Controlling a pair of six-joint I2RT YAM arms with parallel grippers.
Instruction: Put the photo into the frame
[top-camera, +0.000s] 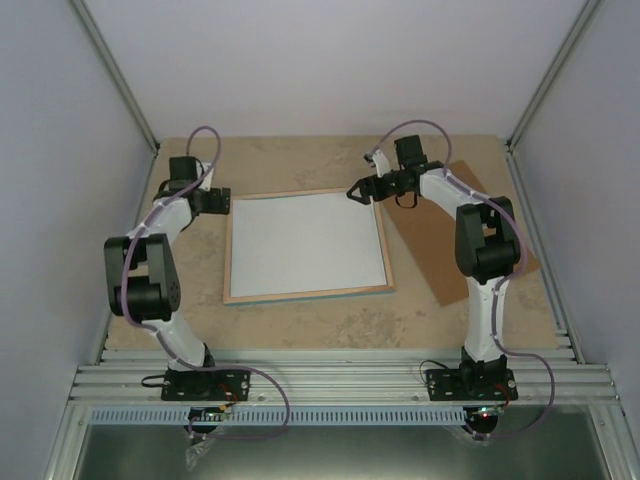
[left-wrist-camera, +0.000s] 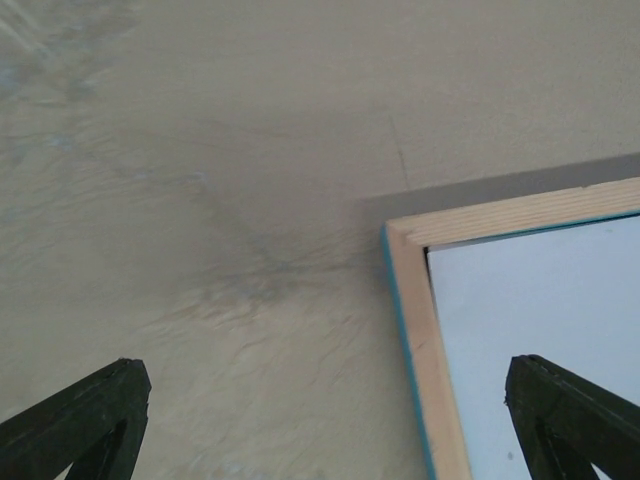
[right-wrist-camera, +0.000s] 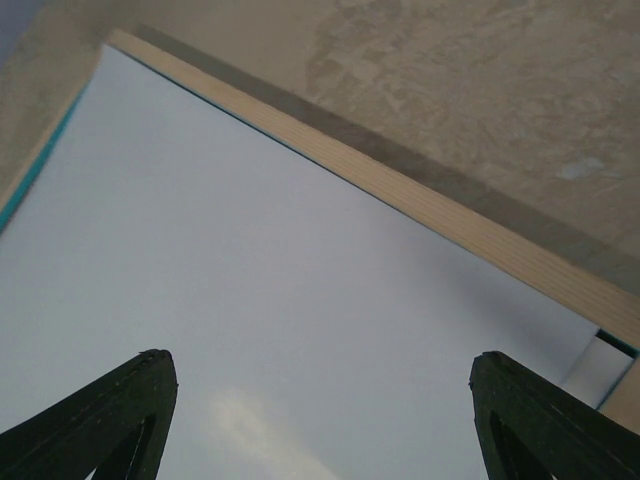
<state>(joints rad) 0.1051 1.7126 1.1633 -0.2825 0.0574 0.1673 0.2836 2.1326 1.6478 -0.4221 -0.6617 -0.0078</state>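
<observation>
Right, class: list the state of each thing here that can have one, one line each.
frame: lying flat, back side up, backing off.
white sheet: lying flat inside the frame.
brown backing panel: lying flat beside the frame, not fitted.
left gripper: open, empty, by the frame's far-left corner.
right gripper: open, empty, over the white sheet.

The desk (top-camera: 300, 335) has a beige surface with a pale marbled pattern, and two flat things lie directly on it. The frame (top-camera: 300, 295) lies in the middle with its pale wooden back edges upward, and only a thin turquoise line shows along its outer sides. A white sheet (top-camera: 305, 243) fills its opening. The brown backing panel (top-camera: 428, 248) lies flat to the right, turned at an angle, just beside the frame's right side; whether they touch cannot be told.
</observation>
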